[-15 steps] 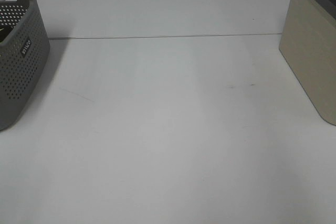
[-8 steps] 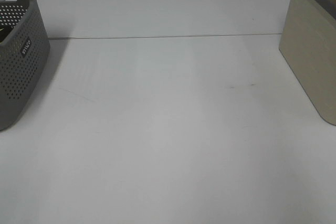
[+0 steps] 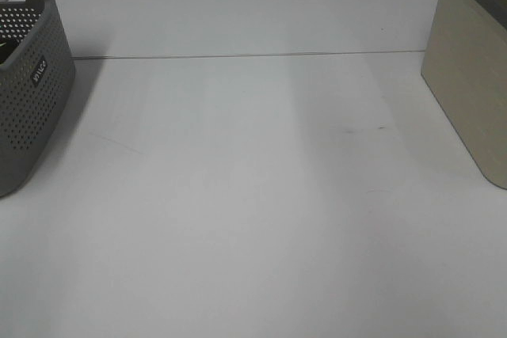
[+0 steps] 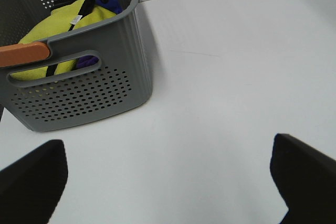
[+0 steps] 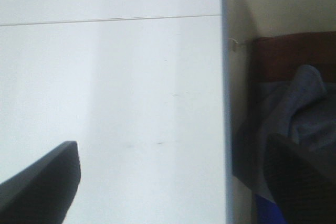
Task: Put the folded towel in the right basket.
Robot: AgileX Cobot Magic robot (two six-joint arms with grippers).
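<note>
The right basket (image 3: pixel 469 77) is beige and stands at the table's right edge. In the right wrist view its rim (image 5: pixel 227 77) is close, and a grey-blue towel (image 5: pixel 296 111) lies inside it over a red-brown cloth (image 5: pixel 294 56). My right gripper (image 5: pixel 170 182) is open and empty, hanging over the basket's near wall. My left gripper (image 4: pixel 168 182) is open and empty, above bare table beside the grey basket. Neither gripper shows in the exterior high view.
A grey perforated basket (image 3: pixel 32 93) stands at the table's left edge. In the left wrist view its wall (image 4: pixel 105 82) holds a yellow cloth (image 4: pixel 63 22), a purple cloth and an orange handle (image 4: pixel 23 54). The white table (image 3: pixel 253 195) lies between the baskets.
</note>
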